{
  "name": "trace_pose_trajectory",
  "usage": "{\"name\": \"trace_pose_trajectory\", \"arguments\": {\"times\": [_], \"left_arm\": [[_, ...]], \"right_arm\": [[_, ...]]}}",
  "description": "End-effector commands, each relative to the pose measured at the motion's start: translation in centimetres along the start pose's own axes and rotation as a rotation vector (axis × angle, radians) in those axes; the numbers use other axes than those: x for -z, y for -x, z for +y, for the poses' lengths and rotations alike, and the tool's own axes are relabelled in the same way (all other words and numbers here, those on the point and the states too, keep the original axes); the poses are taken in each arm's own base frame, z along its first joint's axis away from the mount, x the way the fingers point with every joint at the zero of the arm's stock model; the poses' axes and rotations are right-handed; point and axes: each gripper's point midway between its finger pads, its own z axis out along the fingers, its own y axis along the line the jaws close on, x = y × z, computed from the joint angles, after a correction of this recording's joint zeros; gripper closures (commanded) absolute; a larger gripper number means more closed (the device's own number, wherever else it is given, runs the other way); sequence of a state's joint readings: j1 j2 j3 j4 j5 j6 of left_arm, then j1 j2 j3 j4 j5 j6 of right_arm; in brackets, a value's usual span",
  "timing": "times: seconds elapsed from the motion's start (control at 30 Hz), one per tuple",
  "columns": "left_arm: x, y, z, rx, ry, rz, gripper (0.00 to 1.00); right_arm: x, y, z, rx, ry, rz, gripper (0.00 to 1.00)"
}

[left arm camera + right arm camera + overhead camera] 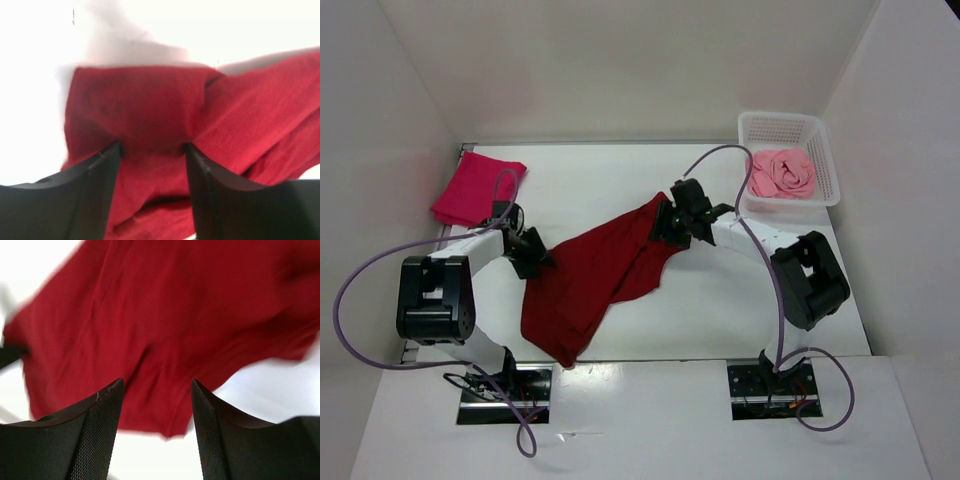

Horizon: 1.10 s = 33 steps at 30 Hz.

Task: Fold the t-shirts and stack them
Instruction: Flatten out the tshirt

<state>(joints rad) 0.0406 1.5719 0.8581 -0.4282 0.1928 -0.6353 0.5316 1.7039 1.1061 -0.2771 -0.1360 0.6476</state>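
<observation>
**Hazards**
- Risking a bunched, lopsided fold. Handling the dark crimson t-shirt [588, 278] while rumpled and slanting across the counter [740, 310], not spread flat, with layers overlapping near the middle.
- Risking a catch of several layers at once, or of none, with the left end effector [151, 146]. Standing spread, pinching nothing, with the tips right at a ridge of the cloth. Judging actual contact impossible from the blurred wrist view.
- Risking a snag or an unwanted drag with the right end effector [157, 382]. Gaping wide and gripping nothing, with cloth running just beneath the tips in a smeared view.
- Risking a slide off the near side. Pulling toward the arm bases from here, with the garment's lowest corner close to the near counter edge.

**Position**
- Lying between the two end effectors, reaching from the left one at the near-left side up to the right one near the middle of the counter.
- Passing under both sets of fingers, in front of the tips rather than clamped between them.

**Other stock**
- Keeping the magenta-red t-shirt [475, 188] folded at the far-left corner, right beside the left end effector.
- Keeping the light pink t-shirt [782, 172] bundled inside the white mesh basket [828, 160] at far right, not yet folded.
</observation>
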Motion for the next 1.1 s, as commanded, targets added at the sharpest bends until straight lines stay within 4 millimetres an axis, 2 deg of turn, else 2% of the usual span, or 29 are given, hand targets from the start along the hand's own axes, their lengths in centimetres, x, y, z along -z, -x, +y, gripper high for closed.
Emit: {"name": "trace_pose_trajectory", "arguments": {"times": [0.0, 0.03, 0.07, 0.13, 0.2, 0.33, 0.37, 0.4, 0.47, 0.53, 0.57, 0.63, 0.67, 0.7, 0.77, 0.8, 0.83, 0.87, 0.9, 0.93, 0.97, 1.03, 1.07], "left_arm": [[-0.9, 1.5, -0.6, 0.001, -0.001, -0.041, 0.43], [-1.0, 1.9, -0.8, -0.001, -0.006, -0.049, 0.47], [-1.3, 1.6, -0.8, -0.007, -0.002, -0.037, 0.56], [-1.5, 1.9, -1.0, -0.009, -0.006, -0.043, 0.63], [-1.4, 2.1, -1.5, -0.019, -0.014, -0.048, 0.68], [-1.6, 2.7, -1.9, -0.011, -0.016, -0.051, 0.78], [-1.7, 2.8, -2.4, -0.021, -0.020, -0.051, 0.84], [-1.8, 3.0, -2.5, -0.023, -0.025, -0.058, 0.87], [-1.3, 3.8, -3.4, -0.029, -0.048, -0.075, 0.91], [-0.8, 4.1, -4.1, -0.041, -0.060, -0.087, 0.97], [-0.5, 4.7, -4.6, -0.045, -0.070, -0.100, 0.98], [0.6, 5.4, -5.3, -0.051, -0.085, -0.124, 1.00], [1.2, 5.7, -5.7, -0.054, -0.094, -0.136, 1.00], [2.9, 7.0, -7.2, -0.068, -0.136, -0.183, 1.00], [5.0, 8.3, -8.6, -0.080, -0.168, -0.231, 1.00], [6.6, 9.1, -9.9, -0.094, -0.208, -0.268, 1.00], [8.7, 10.7, -11.8, -0.111, -0.255, -0.313, 1.00], [10.3, 11.5, -12.9, -0.122, -0.285, -0.341, 1.00], [11.7, 12.1, -14.1, -0.135, -0.319, -0.360, 1.00], [14.8, 13.8, -16.3, -0.149, -0.380, -0.427, 1.00], [16.3, 14.4, -17.3, -0.161, -0.406, -0.450, 1.00], [19.3, 15.7, -18.7, -0.165, -0.455, -0.503, 1.00], [21.5, 16.1, -19.3, -0.163, -0.492, -0.542, 1.00]], "right_arm": [[0.5, 6.8, -1.7, 0.012, -0.122, -0.197, 0.38], [0.0, 7.3, -3.2, 0.010, -0.161, -0.196, 0.38], [0.0, 8.1, -3.3, 0.010, -0.167, -0.201, 0.38], [-0.9, 8.4, -4.7, -0.001, -0.202, -0.179, 0.37], [-1.5, 9.1, -4.7, 0.003, -0.195, -0.176, 0.37], [-3.7, 8.6, -4.8, 0.017, -0.191, -0.109, 0.37], [-4.5, 8.3, -5.0, 0.015, -0.192, -0.091, 0.37], [-4.5, 9.3, -4.9, 0.010, -0.187, -0.109, 0.37], [-4.7, 9.9, -3.8, 0.013, -0.144, -0.111, 0.47], [-4.7, 10.7, -2.8, 0.017, -0.114, -0.121, 0.71], [-4.3, 11.8, -2.0, 0.021, -0.097, -0.146, 0.79], [-3.6, 11.9, -1.7, 0.010, -0.097, -0.145, 0.94], [-2.7, 12.2, -1.2, 0.011, -0.090, -0.156, 0.96], [-0.3, 13.1, -0.1, 0.018, -0.065, -0.193, 0.96], [2.9, 14.5, 1.7, 0.023, -0.001, -0.245, 0.98], [6.1, 15.7, 2.7, 0.034, 0.034, -0.288, 0.98], [7.8, 16.6, 3.3, 0.034, 0.057, -0.314, 0.98], [10.4, 18.2, 5.1, 0.045, 0.114, -0.357, 0.98], [13.1, 19.3, 5.6, 0.051, 0.138, -0.388, 0.98], [16.1, 21.2, 7.5, 0.068, 0.194, -0.446, 0.99], [18.0, 21.2, 9.1, 0.091, 0.255, -0.450, 0.99], [23.7, 22.7, 11.4, 0.113, 0.344, -0.542, 0.99], [25.6, 22.6, 12.4, 0.125, 0.386, -0.559, 0.99]]}}
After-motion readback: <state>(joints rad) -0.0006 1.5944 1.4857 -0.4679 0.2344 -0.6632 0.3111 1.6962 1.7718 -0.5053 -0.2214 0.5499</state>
